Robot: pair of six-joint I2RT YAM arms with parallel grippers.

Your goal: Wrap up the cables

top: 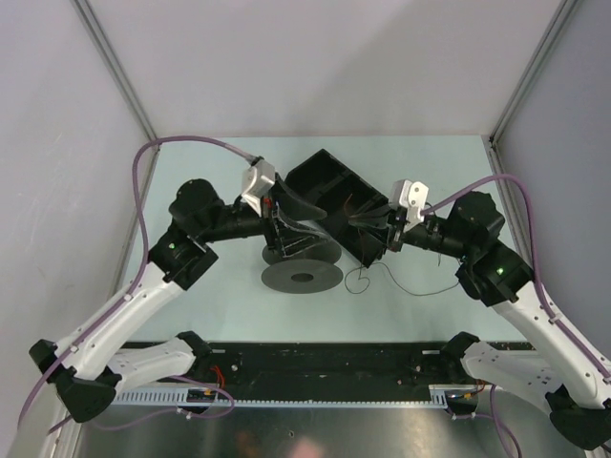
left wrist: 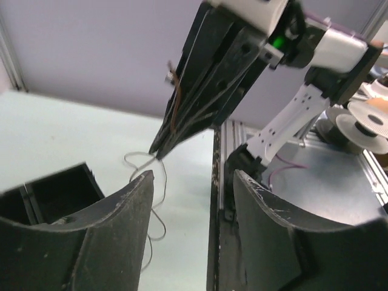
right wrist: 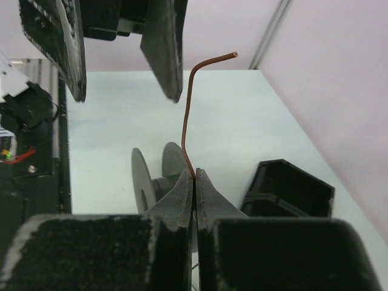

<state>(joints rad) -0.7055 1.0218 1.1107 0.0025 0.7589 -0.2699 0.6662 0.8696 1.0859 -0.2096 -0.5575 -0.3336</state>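
Note:
The cable is a very thin wire. In the top view it (top: 401,284) lies wavy on the table, with a loop in front of the right arm. My right gripper (top: 357,221) is shut on it near one end. In the right wrist view the brown end (right wrist: 187,115) rises from the shut gripper (right wrist: 194,176) and curls over at the top. My left gripper (top: 304,224) is open and empty above the dark grey flanged spool (top: 303,277), facing the right gripper. In the left wrist view the open left gripper (left wrist: 193,176) frames the right gripper's tip and the wire loops (left wrist: 159,200) beneath it.
A black compartment box (top: 334,181) stands behind both grippers and also shows in the right wrist view (right wrist: 291,188). The spool (right wrist: 151,182) lies on its side just beyond the right gripper's tips. A black rail (top: 315,361) runs along the table's near edge.

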